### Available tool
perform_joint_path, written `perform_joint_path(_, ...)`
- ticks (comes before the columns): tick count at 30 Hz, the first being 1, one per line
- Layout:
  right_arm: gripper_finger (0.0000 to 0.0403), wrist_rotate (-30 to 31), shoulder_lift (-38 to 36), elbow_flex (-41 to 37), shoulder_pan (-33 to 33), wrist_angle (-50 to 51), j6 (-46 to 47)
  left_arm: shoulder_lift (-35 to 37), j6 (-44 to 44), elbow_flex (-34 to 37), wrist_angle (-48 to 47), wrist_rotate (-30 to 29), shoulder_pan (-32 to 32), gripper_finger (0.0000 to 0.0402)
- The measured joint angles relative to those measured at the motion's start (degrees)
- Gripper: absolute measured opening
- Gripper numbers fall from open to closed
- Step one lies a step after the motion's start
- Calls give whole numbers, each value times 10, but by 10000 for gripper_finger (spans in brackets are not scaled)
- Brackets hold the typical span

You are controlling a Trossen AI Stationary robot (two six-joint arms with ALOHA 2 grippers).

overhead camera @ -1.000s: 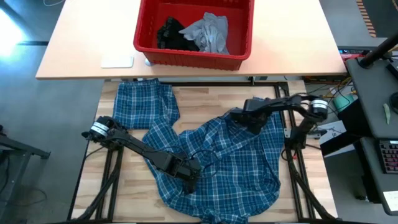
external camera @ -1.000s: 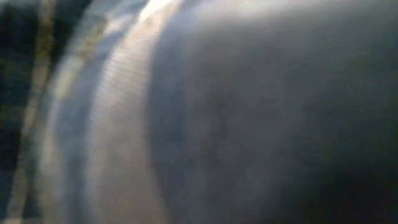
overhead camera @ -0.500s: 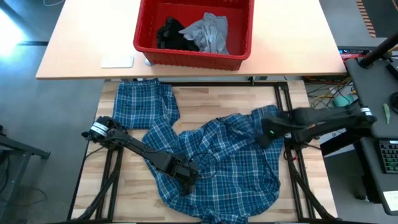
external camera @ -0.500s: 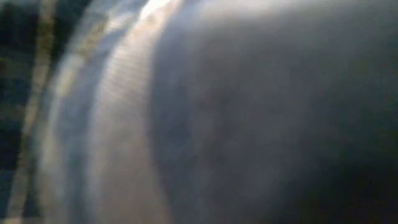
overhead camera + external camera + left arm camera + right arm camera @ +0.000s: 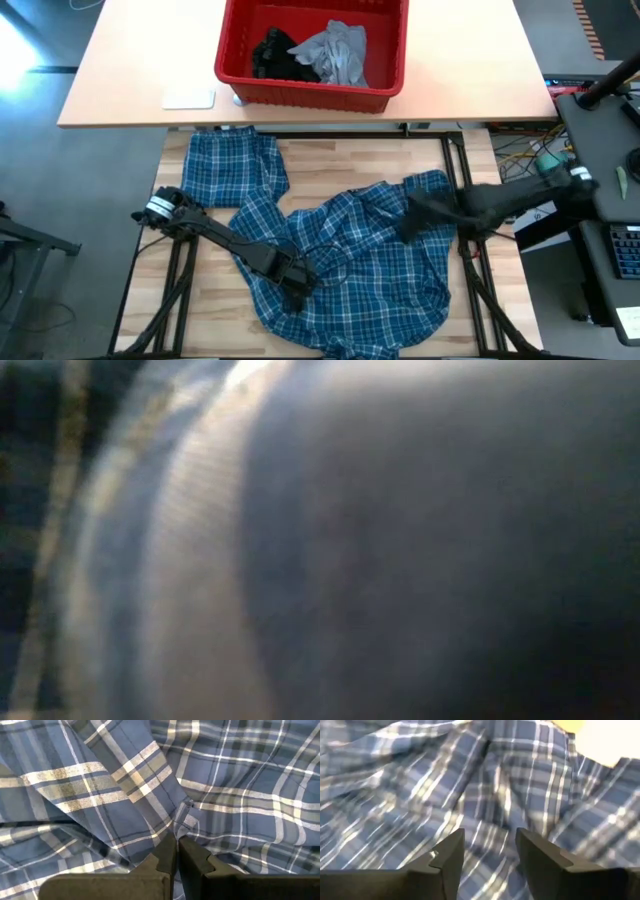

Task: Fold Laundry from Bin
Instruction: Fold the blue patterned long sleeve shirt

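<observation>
High view: I see my left arm stretched low from the table's left edge toward the middle, its left gripper (image 5: 299, 293) pressed into the plaid shirt (image 5: 350, 265), which lies crumpled across the wooden table (image 5: 330, 165), one sleeve reaching to the far left corner. My right arm comes in from the right edge, forearm nearly level, with the right gripper (image 5: 408, 222) over the shirt's right part. Beyond, on a separate tan table (image 5: 130, 70), stands the red bin (image 5: 240, 85) with a grey T-shirt (image 5: 338, 52) and a black garment (image 5: 275, 55) inside; a pale flat pad (image 5: 188, 98) lies just left of it. Grey floor surrounds the tables, and cables and a desk edge show at right.

Low view: blurred blue and pale bands fill the left, a dark grey blur the right; I cannot tell what it is.

Left wrist view: the fingers (image 5: 162, 860) are closed together, pinching a fold of plaid cloth (image 5: 150, 795).

Right wrist view: the fingers (image 5: 450, 855) stand apart with nothing between them, plaid cloth (image 5: 510, 795) below.
</observation>
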State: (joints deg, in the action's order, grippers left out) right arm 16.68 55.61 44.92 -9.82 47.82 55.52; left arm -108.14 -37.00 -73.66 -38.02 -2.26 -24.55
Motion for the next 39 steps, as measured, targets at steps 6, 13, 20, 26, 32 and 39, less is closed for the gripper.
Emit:
perform_joint_path(6,205,-129,92,1,253,-91,-267,0,5,-6,0,0,6,0)
perform_joint_path(13,210,-107,254,69,364,-149,-478,0,-8,-6,11,15,13,0)
perform_joint_path(20,189,-98,380,154,377,-114,-498,0,-27,-6,15,33,17,0)
perform_joint_path(26,182,-214,369,216,306,71,-469,2,-30,-6,13,38,17,0)
perform_joint_path(32,183,-251,292,200,174,67,-342,2,-17,-6,10,38,23,0)
perform_joint_path(39,184,-255,263,138,70,-99,-200,19,4,-6,-4,38,45,0)
